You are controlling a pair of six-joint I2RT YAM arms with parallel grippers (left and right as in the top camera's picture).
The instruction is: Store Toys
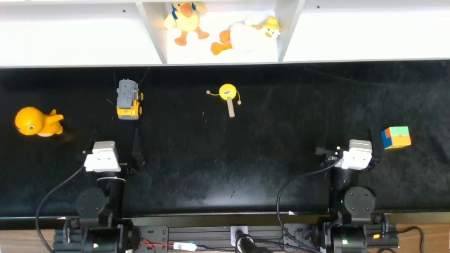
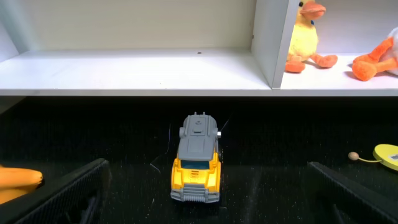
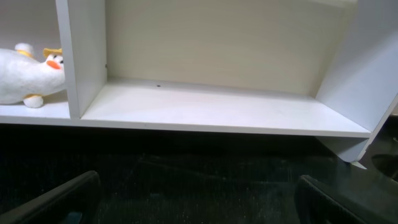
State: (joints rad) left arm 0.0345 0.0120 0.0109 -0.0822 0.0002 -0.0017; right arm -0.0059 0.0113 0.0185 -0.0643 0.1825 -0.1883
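Note:
On the black table lie a yellow and grey toy truck [image 1: 129,99], a yellow rattle drum [image 1: 228,95], an orange rubber duck [image 1: 36,121] at the far left and a coloured cube [image 1: 396,137] at the right. My left gripper [image 1: 112,149] is raised near the front edge, open, its fingers [image 2: 74,190] spread with the truck [image 2: 197,160] a short way ahead between them. The right gripper [image 1: 349,151] is open too, with nothing between its fingers [image 3: 56,199]; the cube lies to its right. A yellow duck plush [image 1: 186,20] and a white duck plush [image 1: 245,35] sit in the shelf's middle compartment.
A white shelf unit [image 1: 77,39] runs along the table's back edge, with an upright divider [image 2: 270,43] on each side of the middle compartment. The right compartment [image 3: 224,106] holds nothing. Cables trail from both arm bases at the front.

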